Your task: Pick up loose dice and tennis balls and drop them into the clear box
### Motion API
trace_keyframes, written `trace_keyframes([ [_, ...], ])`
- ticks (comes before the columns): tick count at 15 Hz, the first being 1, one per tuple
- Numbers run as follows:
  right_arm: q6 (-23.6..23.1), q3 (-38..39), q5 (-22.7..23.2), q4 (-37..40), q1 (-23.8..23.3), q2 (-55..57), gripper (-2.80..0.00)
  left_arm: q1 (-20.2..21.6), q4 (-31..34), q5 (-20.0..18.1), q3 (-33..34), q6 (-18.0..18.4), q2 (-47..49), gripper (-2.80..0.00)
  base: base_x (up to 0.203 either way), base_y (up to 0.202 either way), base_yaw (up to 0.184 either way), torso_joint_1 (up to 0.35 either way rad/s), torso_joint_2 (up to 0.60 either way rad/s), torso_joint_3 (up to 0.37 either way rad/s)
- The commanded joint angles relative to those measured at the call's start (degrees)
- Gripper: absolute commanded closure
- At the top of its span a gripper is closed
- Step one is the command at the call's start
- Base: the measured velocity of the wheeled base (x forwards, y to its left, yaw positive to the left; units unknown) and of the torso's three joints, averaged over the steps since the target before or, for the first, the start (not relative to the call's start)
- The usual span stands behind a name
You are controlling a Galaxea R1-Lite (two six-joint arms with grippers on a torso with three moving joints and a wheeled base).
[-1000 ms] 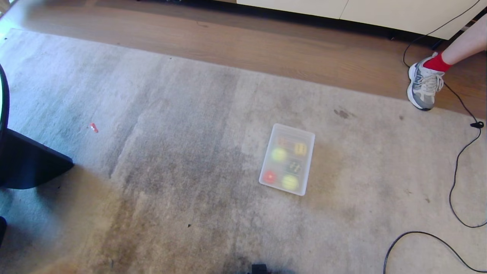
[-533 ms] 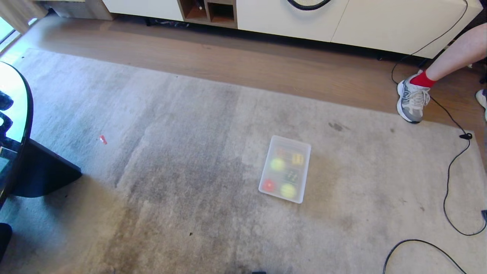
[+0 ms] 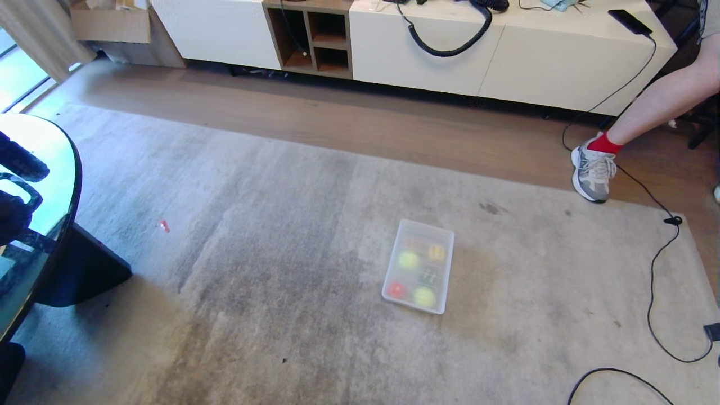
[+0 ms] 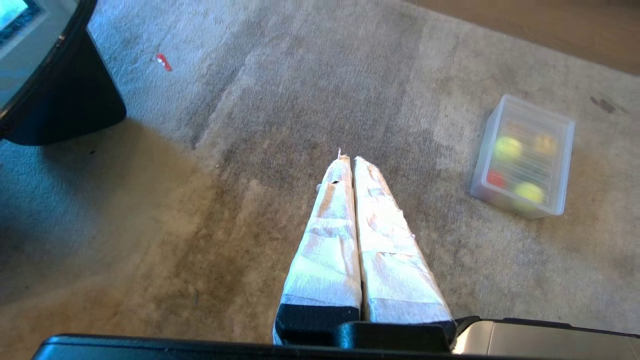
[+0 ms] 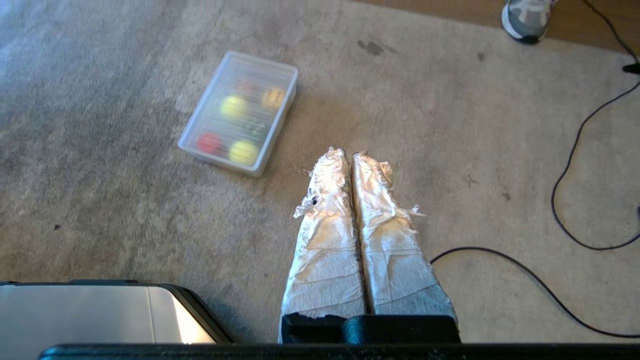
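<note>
Clear box (image 3: 418, 266) on the rug (image 3: 270, 270), both pincers pressed together and empty.

Head view: the grey-beige rug covered the wood floor (image 3: 360, 121) in front of a white sideboard (image 3: 450, 45); a dark glass table (image 3: 34, 214) stood at the left edge, a person's shoe (image 3: 592, 171) and a black cable (image 3: 655, 292) at the right; no arm was in view. Inside the box lay the tennis balls (image 3: 409, 259) and the dice (image 3: 397, 290). Left wrist view: the left gripper (image 4: 348, 161), wrapped in white tape, hung above bare rug with its fingers together, holding nothing; the box lay ahead and off to its right, well apart. Right wrist view: the right gripper (image 5: 346, 155), fingers together and empty, hung over rug; the box lay ahead and to its left, near, not touching.
</note>
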Motion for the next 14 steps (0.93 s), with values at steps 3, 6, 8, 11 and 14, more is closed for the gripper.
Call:
trace_keyframes([
  [3,0.0,0.0,0.0,0.0,0.0,0.0,0.0,0.0,-0.1,0.0,0.0,0.2,0.0,0.0,0.0,0.0,0.0,0.001,0.0,0.199],
  [6,0.0,0.0,0.0,0.0,0.0,0.0,0.0,0.0,-0.1,0.1,0.0,0.3,0.0,0.0,0.0,0.0,0.0,0.004,0.0,0.208],
  [8,0.0,0.0,0.0,0.0,0.0,0.0,0.0,0.0,-0.1,0.1,0.0,0.0,0.0,0.0,0.0,0.0,0.0,-0.003,0.0,0.2],
  [11,0.0,0.1,0.0,0.0,0.0,0.0,0.0,0.0,-0.1,0.1,0.0,0.2,0.0,0.0,0.0,0.0,0.0,0.003,0.0,0.202],
  [14,0.0,0.1,0.0,0.0,0.0,0.0,0.0,0.0,-0.1,0.1,0.0,0.1,0.0,0.0,0.0,0.0,0.0,0.002,0.0,0.203],
])
